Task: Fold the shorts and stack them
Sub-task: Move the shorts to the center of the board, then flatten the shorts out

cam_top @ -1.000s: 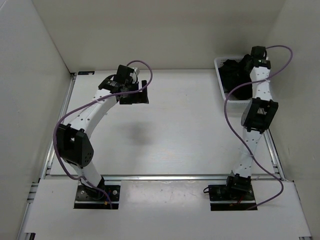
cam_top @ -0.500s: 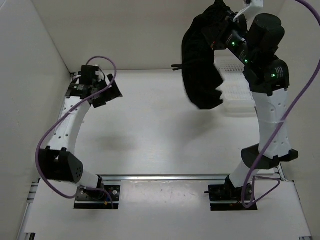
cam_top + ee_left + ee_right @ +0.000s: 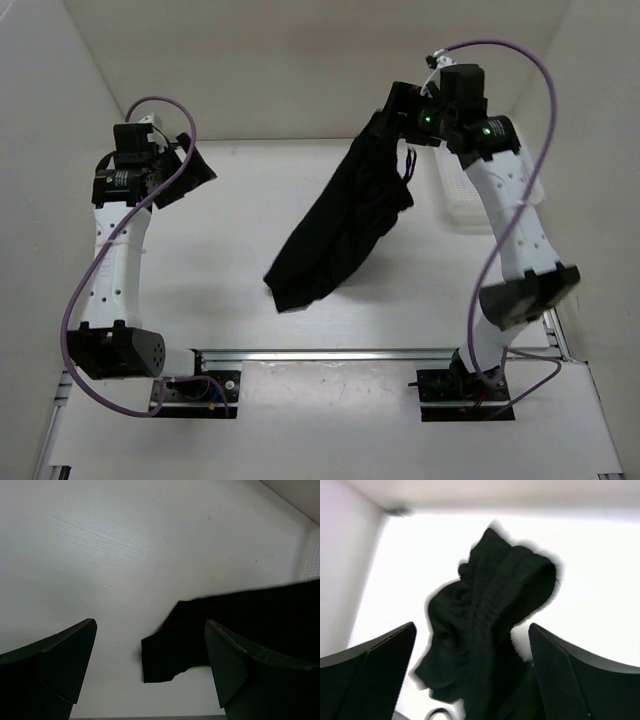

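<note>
The black shorts (image 3: 340,225) stretch in a long drape from my right gripper (image 3: 387,118) down and left, their lower end near or on the table at mid-left. In the right wrist view the shorts (image 3: 490,610) appear blurred between and beyond the fingers, and the right gripper (image 3: 471,626) stands open with its jaws wide apart, not pinching the cloth. My left gripper (image 3: 195,170) is raised at the far left, open and empty, well apart from the garment. In the left wrist view, the shorts' lower corner (image 3: 165,655) shows beyond the left gripper (image 3: 150,622).
The white mesh basket (image 3: 470,200) stands at the back right of the table, behind the right arm, and its edge (image 3: 311,555) shows in the left wrist view. White walls close in the table on the left, back and right. Both arm bases sit at the near edge.
The right arm lifted the shorts out of the basket, swung them left over the table, and its jaws opened. The shorts now hang lower and longer. The left arm drew back to the far left.
</note>
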